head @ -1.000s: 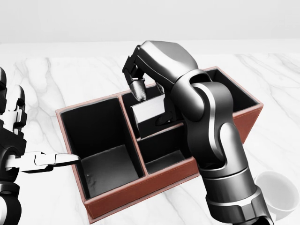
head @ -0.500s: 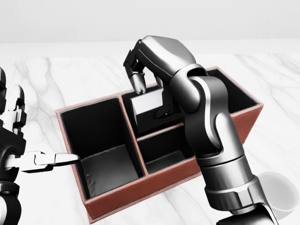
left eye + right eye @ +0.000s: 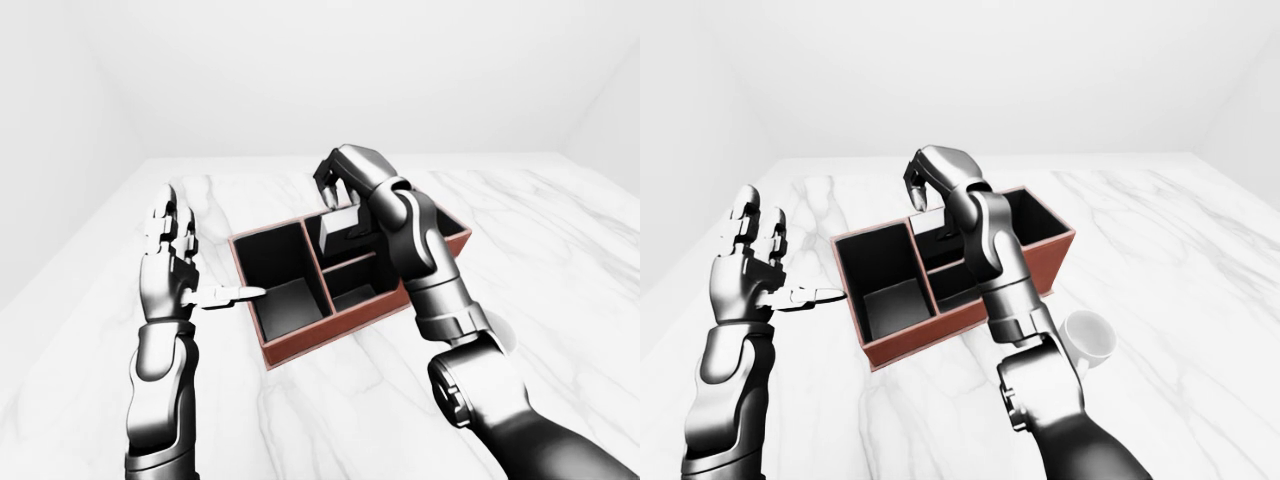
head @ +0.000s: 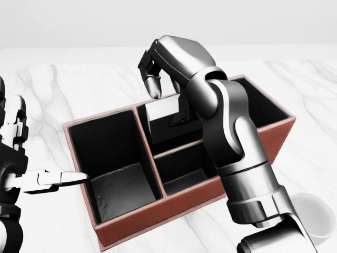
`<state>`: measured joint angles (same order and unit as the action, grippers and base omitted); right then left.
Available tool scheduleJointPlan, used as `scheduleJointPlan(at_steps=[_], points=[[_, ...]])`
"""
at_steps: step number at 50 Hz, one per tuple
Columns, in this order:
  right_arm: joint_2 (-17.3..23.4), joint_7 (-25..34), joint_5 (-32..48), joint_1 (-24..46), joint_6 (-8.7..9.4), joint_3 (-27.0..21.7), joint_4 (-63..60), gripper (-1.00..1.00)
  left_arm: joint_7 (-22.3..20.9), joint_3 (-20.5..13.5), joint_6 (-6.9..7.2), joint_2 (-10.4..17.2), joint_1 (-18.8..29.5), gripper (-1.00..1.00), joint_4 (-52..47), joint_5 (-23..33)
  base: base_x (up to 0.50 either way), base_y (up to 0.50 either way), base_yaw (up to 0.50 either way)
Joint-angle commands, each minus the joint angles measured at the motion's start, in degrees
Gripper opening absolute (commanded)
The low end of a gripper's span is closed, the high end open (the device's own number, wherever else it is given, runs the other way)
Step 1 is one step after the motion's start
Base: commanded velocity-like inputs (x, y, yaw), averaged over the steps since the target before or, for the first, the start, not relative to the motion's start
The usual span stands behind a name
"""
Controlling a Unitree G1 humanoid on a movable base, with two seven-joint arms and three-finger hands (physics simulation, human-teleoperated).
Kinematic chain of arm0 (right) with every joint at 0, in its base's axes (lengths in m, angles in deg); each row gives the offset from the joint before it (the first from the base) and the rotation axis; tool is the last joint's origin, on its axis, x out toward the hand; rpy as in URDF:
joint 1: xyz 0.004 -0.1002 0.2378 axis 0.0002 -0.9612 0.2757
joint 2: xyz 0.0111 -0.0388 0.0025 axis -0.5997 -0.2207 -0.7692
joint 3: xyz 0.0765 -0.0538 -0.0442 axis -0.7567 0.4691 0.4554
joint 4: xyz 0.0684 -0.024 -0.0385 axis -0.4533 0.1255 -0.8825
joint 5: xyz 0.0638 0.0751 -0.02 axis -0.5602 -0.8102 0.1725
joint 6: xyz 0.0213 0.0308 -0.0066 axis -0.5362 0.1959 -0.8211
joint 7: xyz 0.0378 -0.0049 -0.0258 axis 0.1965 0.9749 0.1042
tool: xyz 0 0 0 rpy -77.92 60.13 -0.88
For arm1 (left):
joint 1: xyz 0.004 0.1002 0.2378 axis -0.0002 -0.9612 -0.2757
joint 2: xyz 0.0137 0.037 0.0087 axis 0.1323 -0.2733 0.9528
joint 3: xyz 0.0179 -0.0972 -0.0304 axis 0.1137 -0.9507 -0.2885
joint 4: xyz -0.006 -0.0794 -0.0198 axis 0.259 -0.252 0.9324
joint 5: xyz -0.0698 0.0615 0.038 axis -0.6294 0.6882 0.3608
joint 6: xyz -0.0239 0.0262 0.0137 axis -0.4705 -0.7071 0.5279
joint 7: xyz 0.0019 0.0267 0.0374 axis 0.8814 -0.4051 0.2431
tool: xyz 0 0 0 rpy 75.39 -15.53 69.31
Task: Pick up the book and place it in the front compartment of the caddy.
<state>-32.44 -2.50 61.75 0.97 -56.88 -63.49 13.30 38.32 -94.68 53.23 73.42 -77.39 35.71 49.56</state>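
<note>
A red-brown caddy (image 4: pixel 274 138) with dark compartments sits on a white marble table (image 3: pixel 560 250). The right hand (image 4: pixel 158 74) hangs above the middle of the caddy, its fingers (image 4: pixel 154 87) curled downward over the top edge of the book (image 4: pixel 166 108). The book stands nearly upright, sunk into the middle compartment nearer the top of the head view, its pale cover facing the camera. The arm hides much of it, so I cannot tell whether the fingers are gripping the book or only touching its top. The left hand (image 3: pixel 170 255) is held upright just to the left of the caddy in the left-eye view, fingers close together, with one finger (image 3: pixel 232 294) pointing sideways to the caddy's left wall. A white cup (image 3: pixel 1088 336) stands on the table just beside the caddy's right end.
</note>
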Motion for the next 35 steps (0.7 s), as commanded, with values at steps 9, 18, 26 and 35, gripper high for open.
scheduleJointPlan(at_steps=[9, 18, 26, 35], points=[[0.2, -5.1, 0.2, 3.9, -0.01, -0.6, 7.1, -1.00, 0.2, -0.1, 0.00, 0.1, 0.0, 1.00, -0.2, 0.0, 0.00, 0.00, 0.00], [0.5, -6.9, -0.4, 4.9, -0.01, -0.6, 10.0, -1.00, 0.2, 0.0, 0.00, 0.0, 0.1, 1.00, 0.3, 0.1, 0.00, 0.00, 0.00], [0.4, -8.0, -0.7, 5.5, -0.01, -0.4, 12.0, -1.00, 0.3, -0.2, 0.00, 0.2, 0.2, 1.00, -0.4, -0.1, 0.00, 0.00, 0.00], [0.2, -9.1, -0.9, 6.4, -0.01, -0.4, 14.1, -1.00, 0.3, -0.3, 0.00, 0.2, 0.3, 1.00, -0.2, -0.2, 0.00, 0.00, 0.00]])
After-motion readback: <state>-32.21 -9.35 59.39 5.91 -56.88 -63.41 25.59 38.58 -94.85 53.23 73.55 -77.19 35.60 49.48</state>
